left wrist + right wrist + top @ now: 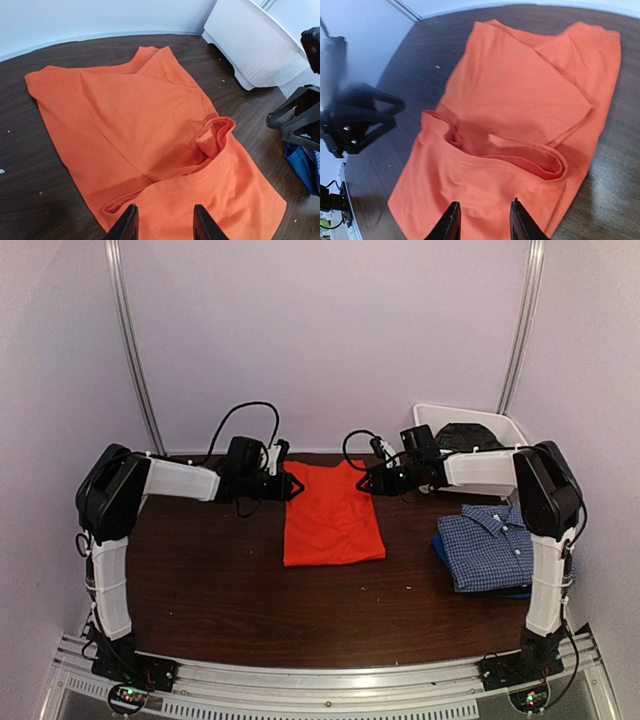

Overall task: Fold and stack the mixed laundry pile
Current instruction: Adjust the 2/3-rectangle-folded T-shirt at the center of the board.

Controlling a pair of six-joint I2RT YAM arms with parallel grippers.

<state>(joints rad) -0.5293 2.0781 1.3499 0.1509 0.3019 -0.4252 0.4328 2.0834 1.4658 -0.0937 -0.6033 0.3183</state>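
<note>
An orange T-shirt (331, 515) lies flat in the middle of the table, folded into a broad rectangle. Its near part is doubled over with a loose rolled fold (215, 135) (530, 160). My left gripper (291, 485) (165, 207) hovers at the shirt's far left corner, jaws apart, with cloth lying under them. My right gripper (366, 480) (484, 202) is at the far right corner, jaws likewise apart above the cloth. A folded blue-and-white checked shirt (490, 543) rests on blue pieces (445, 552) at the right. A black garment (466, 435) sits in the tub.
A white plastic tub (500, 425) (255, 45) stands at the back right corner. The dark wooden table (210, 580) ends at a white wall behind. Cables loop behind both wrists.
</note>
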